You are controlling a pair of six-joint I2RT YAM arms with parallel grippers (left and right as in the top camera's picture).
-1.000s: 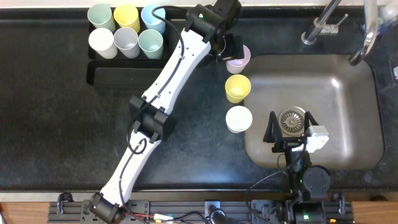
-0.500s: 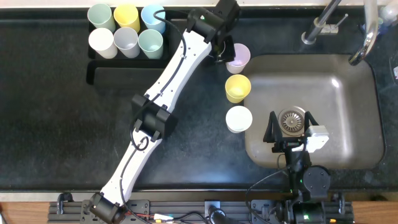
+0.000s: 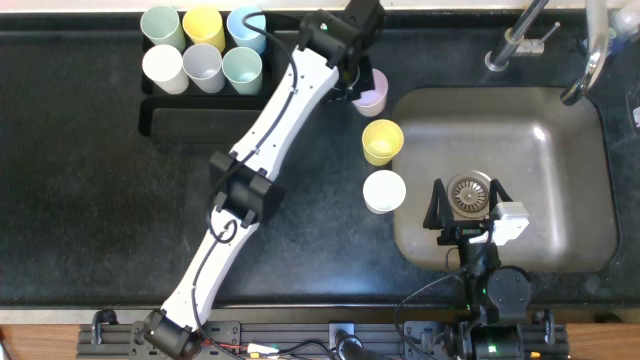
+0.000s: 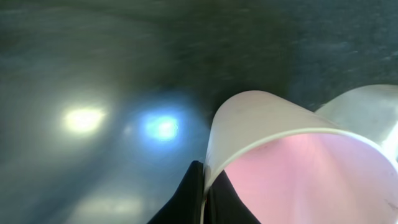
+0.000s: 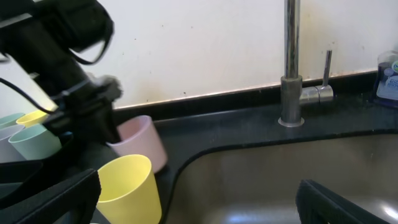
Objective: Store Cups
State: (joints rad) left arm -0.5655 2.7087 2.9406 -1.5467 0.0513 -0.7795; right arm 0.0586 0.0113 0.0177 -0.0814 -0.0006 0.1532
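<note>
Since a second ago the left claw (image 3: 356, 78) has drawn the pink cup (image 3: 372, 96) a little toward the tray (image 3: 190, 122) and tipped it. In the top view, the cup is by the sink's (image 3: 560, 200) corner over the black table (image 3: 80, 200), near the yellow cup (image 3: 382, 141) and white cup (image 3: 384, 191). The right claw (image 3: 467, 205) hangs spread over the sink. In the left wrist view, the claw is pinching the pink cup's rim. In the right wrist view, the pink cup leans just behind the yellow cup.
</note>
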